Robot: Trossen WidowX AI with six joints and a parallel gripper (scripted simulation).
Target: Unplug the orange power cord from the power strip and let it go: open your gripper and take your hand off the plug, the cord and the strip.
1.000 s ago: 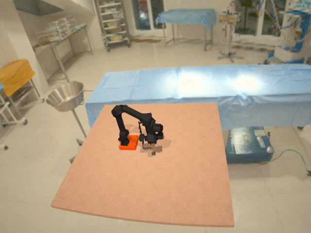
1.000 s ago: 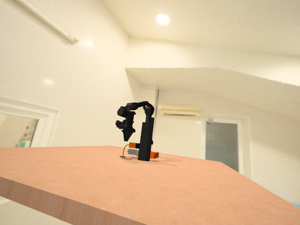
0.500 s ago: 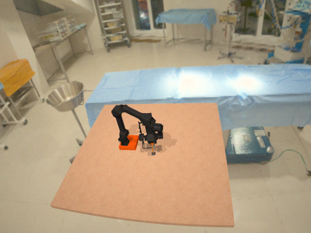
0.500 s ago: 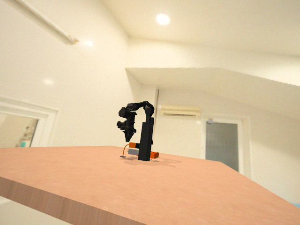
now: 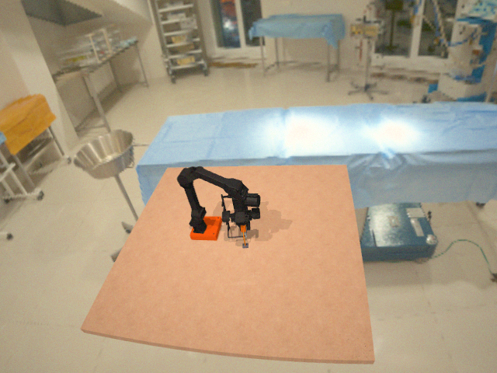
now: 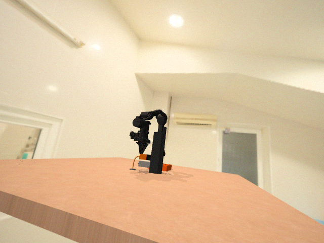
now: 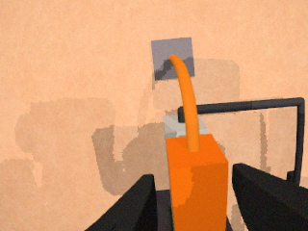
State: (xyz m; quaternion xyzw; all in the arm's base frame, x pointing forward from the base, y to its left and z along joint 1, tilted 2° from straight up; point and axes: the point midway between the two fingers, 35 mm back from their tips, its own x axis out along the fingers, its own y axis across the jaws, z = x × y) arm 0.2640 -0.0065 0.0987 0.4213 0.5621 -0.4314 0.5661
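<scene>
The orange plug (image 5: 243, 228) (image 6: 143, 157) (image 7: 199, 192) meets the end of the black power strip (image 6: 148, 157) (image 7: 164, 207), largely hidden under my arm. Its orange cord (image 5: 245, 238) (image 6: 133, 161) (image 7: 190, 91) curves down to a small grey square plate (image 5: 245, 245) (image 6: 132, 169) (image 7: 166, 48) on the table. My gripper (image 6: 141, 153) (image 7: 193, 179) points down over the plug and is partly open. In the wrist view one fingertip is on each side of the plug, with a gap on both sides. Nothing is held.
A light grey block (image 6: 143, 163) (image 7: 174, 125) lies under the plug. A thin black frame (image 5: 228, 231) (image 7: 300, 135) stands beside the strip. The arm's orange base (image 5: 212, 228) (image 6: 166, 167) is close by on the tabletop (image 5: 241, 305) (image 6: 183, 198).
</scene>
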